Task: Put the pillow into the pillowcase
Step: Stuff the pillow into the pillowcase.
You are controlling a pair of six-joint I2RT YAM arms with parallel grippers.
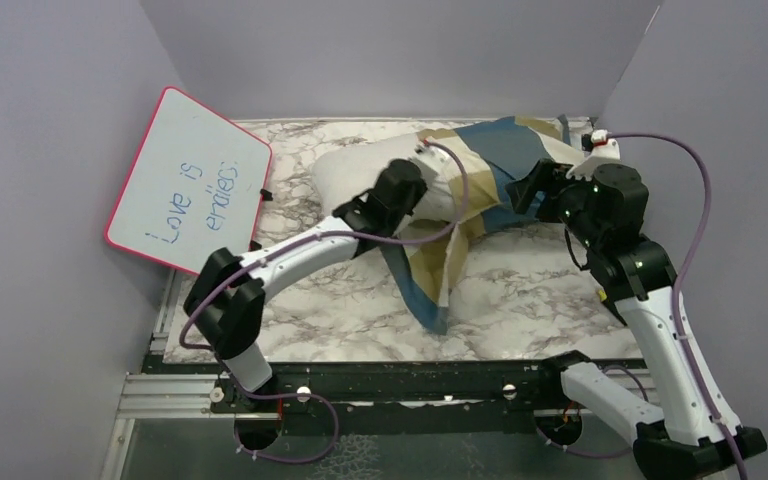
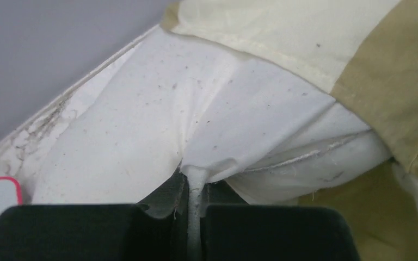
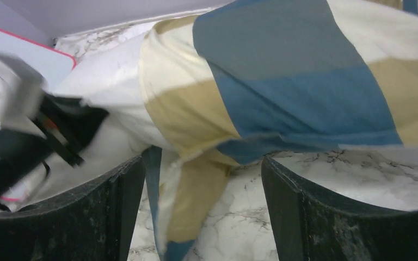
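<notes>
At the counter's [image 1: 520, 300] far edge the left gripper [image 2: 195, 209] pinches the pillow [image 2: 158, 119]; the right gripper [image 3: 201, 187], jaws apart, is just short of the pillowcase [image 3: 299, 92].

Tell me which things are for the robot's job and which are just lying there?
For the job: pillow; pillowcase, partly over it; left gripper, pinching the pillow's fabric; right gripper, open at the pillowcase.
Just lying about: pink-rimmed whiteboard, on the left.

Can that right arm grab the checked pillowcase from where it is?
Probably yes: the right gripper is open, and a fold of the pillowcase hangs right in front of its jaws, with nothing in the way.
</notes>
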